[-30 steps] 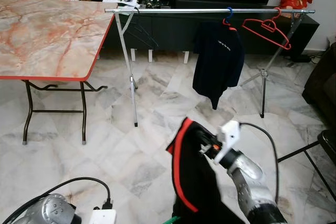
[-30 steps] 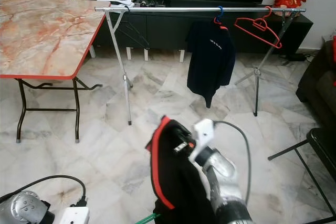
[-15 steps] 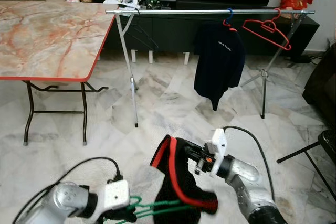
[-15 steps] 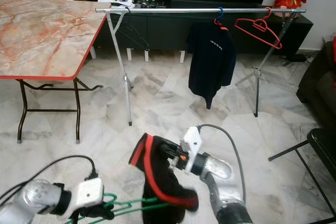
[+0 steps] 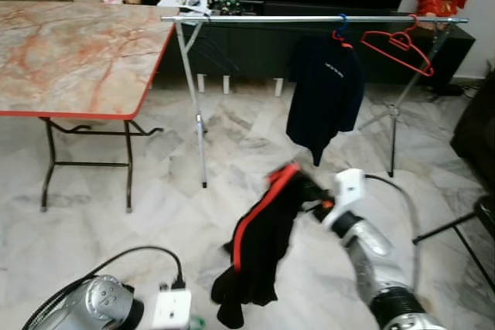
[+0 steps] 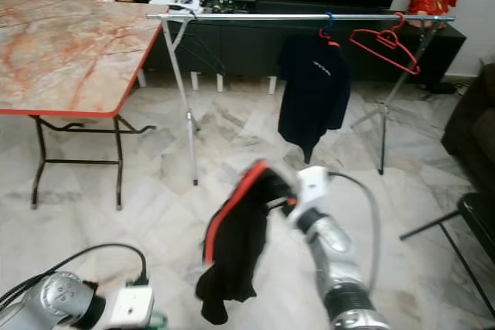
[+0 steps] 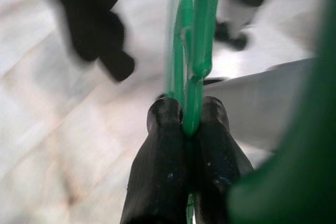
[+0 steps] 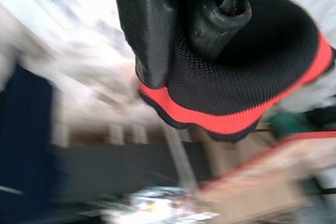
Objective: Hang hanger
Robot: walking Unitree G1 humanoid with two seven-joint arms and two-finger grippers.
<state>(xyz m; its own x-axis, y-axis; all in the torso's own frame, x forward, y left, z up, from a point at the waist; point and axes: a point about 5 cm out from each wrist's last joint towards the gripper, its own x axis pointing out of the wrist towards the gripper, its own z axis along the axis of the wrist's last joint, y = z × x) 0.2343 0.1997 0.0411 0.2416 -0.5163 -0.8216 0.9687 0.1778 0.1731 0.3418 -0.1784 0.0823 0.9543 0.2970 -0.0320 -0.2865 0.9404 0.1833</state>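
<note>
green hanger (image 7: 191, 51) is pinched in the left pincer (image 7: 186, 124); right pincer (image 5: 321, 205) grips the black shirt (image 5: 259, 245); next, thread them together.

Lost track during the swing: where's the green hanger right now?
The green hanger is pinched in the left gripper, low at the robot's left, beside the hanging black garment.

My two head eyes look forward and down from standing height, sharing the marble floor (image 5: 100, 229), the clothes rail (image 5: 309, 18) and the table (image 6: 62, 44). My left wrist camera sits very close behind its fingers (image 7: 157, 171), facing the floor. My right wrist camera looks close along its fingers (image 8: 149, 24) toward the rail.
</note>
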